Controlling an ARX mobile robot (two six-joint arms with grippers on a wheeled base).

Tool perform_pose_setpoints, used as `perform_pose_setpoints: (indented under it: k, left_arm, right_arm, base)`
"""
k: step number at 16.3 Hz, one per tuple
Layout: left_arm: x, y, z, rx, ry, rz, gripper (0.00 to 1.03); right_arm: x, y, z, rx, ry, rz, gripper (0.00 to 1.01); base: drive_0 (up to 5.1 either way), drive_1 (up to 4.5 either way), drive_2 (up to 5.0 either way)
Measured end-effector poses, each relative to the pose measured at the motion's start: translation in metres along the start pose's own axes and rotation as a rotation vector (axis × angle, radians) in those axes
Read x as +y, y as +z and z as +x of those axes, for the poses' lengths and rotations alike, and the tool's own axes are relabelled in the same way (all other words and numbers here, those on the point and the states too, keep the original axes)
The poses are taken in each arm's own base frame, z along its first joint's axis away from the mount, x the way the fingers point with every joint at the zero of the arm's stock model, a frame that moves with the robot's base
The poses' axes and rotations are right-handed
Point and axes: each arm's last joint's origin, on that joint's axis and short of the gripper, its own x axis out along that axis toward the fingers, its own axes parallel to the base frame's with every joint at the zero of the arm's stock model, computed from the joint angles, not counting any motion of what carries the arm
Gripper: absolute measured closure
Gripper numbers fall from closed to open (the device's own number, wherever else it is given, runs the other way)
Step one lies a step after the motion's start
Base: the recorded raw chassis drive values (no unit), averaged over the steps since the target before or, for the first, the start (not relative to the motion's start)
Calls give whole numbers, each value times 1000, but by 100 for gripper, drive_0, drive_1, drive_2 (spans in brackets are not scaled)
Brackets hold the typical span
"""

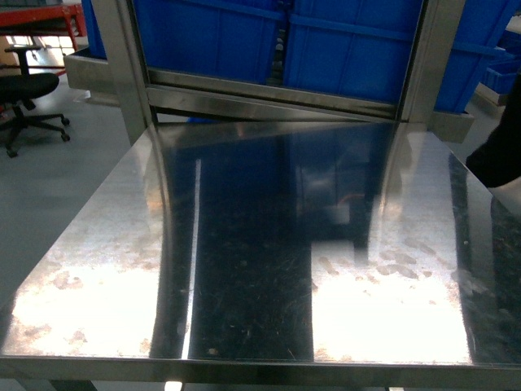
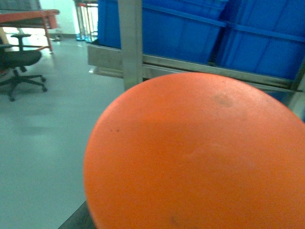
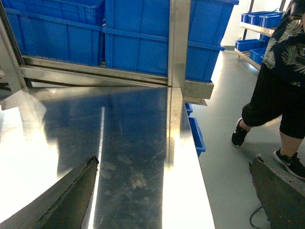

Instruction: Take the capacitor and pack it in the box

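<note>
With no capacitor or box visible on the steel surface (image 1: 244, 269), the task looks under way: the right gripper (image 3: 171, 191) hangs open over its right edge, the left gripper holds the capacitor, and locating the box comes next.

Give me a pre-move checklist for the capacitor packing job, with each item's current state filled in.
1. Capacitor located: ok, the round orange object in the left gripper.
2. Pale pink plastic tub located: not ok, none in any view.
3. Left wrist camera unobstructed: not ok, a round orange object fills most of it.
4. Right gripper open: ok, fingers wide apart, nothing between.
5. Left gripper state: partly open, closed on the capacitor.
6. Bystander clear: not ok, person in black trousers stands beside the shiny steel table.
</note>
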Motion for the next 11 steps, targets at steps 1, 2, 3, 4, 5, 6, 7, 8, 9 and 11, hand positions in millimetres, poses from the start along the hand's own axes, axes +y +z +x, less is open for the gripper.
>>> perform_pose_setpoints:
  k: [1, 2, 3, 4, 5, 6, 7, 8, 9, 11]
  left_arm:
    - [5, -2, -3, 2, 13, 0, 59]
    - [7, -3, -7, 1, 30, -1, 59]
    - [7, -2, -10, -5, 30, -1, 59]
    - [6, -3, -12, -19, 15, -1, 59]
    - [5, -7, -14, -41, 7, 0, 59]
    - [5, -15, -18, 8, 10, -1, 59]
    - [5, -15, -20, 19, 10, -1, 59]
    - [5, -10, -25, -17, 9, -1, 59]
    - [5, -8, -28, -24, 9, -1, 59]
    - [5, -8, -31, -22, 9, -1, 59]
  right_arm:
    - [0, 0, 0, 0, 0, 0, 3]
    - [0, 0, 0, 0, 0, 0, 3]
    - [0, 0, 0, 0, 0, 0, 3]
    - [0, 0, 0, 0, 0, 0, 3]
    - [0, 0, 0, 0, 0, 0, 3]
    - [0, 0, 0, 0, 0, 0, 3]
    - [0, 0, 0, 0, 0, 0, 3]
    - [0, 0, 0, 0, 0, 0, 3]
    - [0, 0, 0, 0, 0, 0, 3]
    - [0, 0, 0, 0, 0, 0, 3]
  base:
    - [0, 0, 0]
    - [0, 0, 0]
    - [0, 0, 0]
    - [0, 0, 0]
    - [0, 0, 0]
    - [0, 0, 0]
    - [0, 0, 0]
    - [0, 0, 0]
    - [0, 0, 0]
    - [0, 0, 0]
